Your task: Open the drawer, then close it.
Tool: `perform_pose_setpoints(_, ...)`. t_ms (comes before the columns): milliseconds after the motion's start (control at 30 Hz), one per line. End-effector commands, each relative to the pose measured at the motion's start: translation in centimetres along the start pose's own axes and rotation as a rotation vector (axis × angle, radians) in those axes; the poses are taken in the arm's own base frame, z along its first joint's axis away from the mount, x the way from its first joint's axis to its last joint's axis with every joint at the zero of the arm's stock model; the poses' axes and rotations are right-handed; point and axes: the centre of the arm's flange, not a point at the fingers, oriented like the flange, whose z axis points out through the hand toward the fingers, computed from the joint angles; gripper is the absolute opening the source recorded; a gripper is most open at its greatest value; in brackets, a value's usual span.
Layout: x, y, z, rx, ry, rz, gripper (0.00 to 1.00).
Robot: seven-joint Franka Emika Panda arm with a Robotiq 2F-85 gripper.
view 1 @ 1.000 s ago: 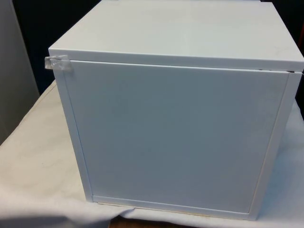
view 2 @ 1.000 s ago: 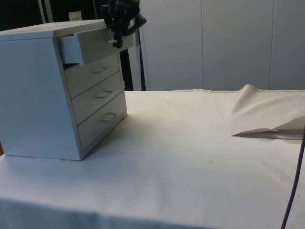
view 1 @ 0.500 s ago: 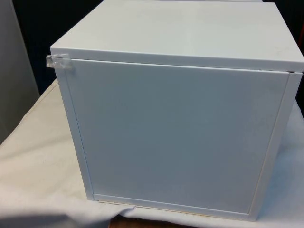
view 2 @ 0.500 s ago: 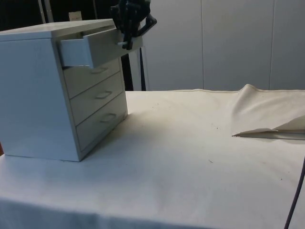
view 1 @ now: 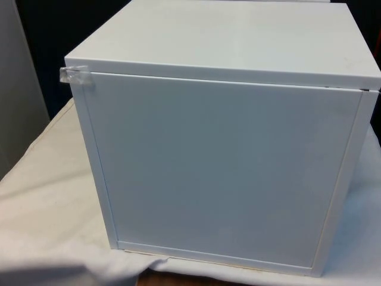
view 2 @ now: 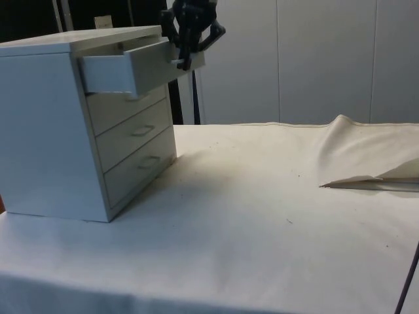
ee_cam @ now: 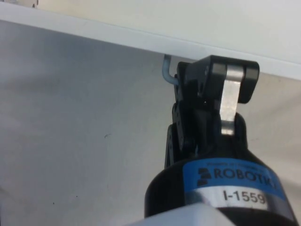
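Gripping top drawer [view 2: 134,65] handle [ee_cam: 167,70], gripper [view 2: 186,60] fingers clamped on it. Drawer pulled partway out of white chest [view 1: 220,161], gripper at its front.

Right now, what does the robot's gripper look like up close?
The gripper is black and blocky, with a bare silver metal pad on one finger. Its rounded black body carries a blue band with dark lettering above a white label marked I-1559.
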Motion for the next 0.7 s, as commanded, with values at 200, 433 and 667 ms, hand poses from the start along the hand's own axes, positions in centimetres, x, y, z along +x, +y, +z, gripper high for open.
perform_pose_setpoints(200, 0.7, -1.0, -0.6, 0.047, 0.002, -0.013, 0.0)
perform_pose_setpoints(433, 0.9, -1.6, -0.8, 0.094, 0.005, -0.019, 0.0)
perform_pose_setpoints(667, 1.0, -2.1, -1.0, 0.125, 0.005, -0.021, 0.0)
